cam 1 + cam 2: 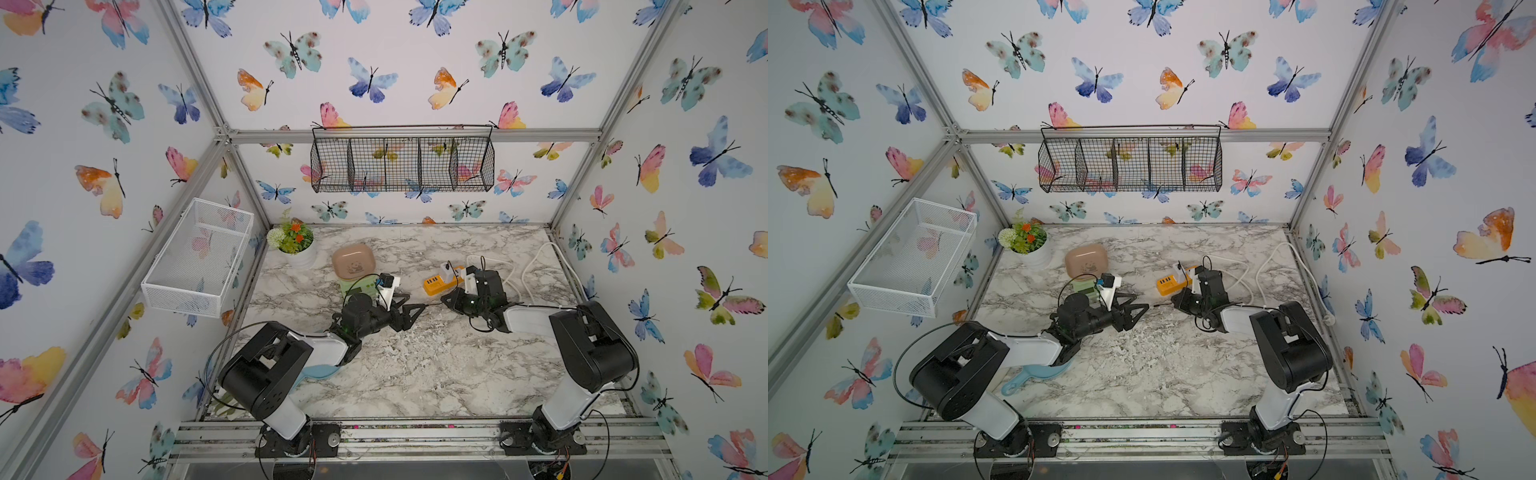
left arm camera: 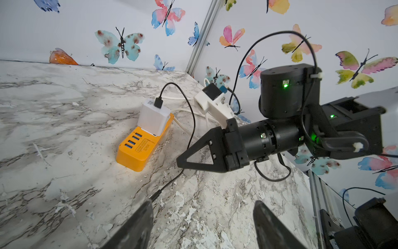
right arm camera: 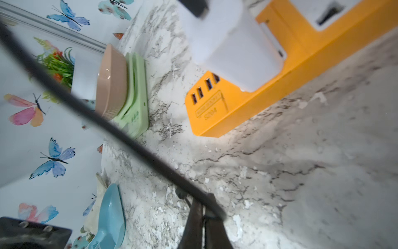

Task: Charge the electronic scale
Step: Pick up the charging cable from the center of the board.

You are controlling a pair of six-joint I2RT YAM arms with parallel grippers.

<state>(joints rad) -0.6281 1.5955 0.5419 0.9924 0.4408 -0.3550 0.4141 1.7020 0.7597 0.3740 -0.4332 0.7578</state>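
Note:
The electronic scale (image 1: 358,286) is light green with a tan-pink bowl (image 1: 353,261) on top; it stands at the back left and also shows in a top view (image 1: 1084,286) and the right wrist view (image 3: 134,94). My left gripper (image 1: 412,302) (image 2: 202,217) hovers open over bare marble just right of the scale. My right gripper (image 1: 443,300) (image 3: 203,208) points at it from the right, shut on a black charging cable (image 2: 192,129). The cable runs from a white charger cube (image 2: 154,119). Its loose plug end (image 2: 155,195) lies by my left fingers (image 2: 140,224).
The cube sits in an orange power strip (image 1: 440,285) (image 3: 247,101), whose white cord (image 1: 536,266) loops at the back right. A potted plant (image 1: 295,245) stands back left. A blue scoop (image 1: 320,370) lies under my left arm. Wire baskets (image 1: 195,257) hang on the walls.

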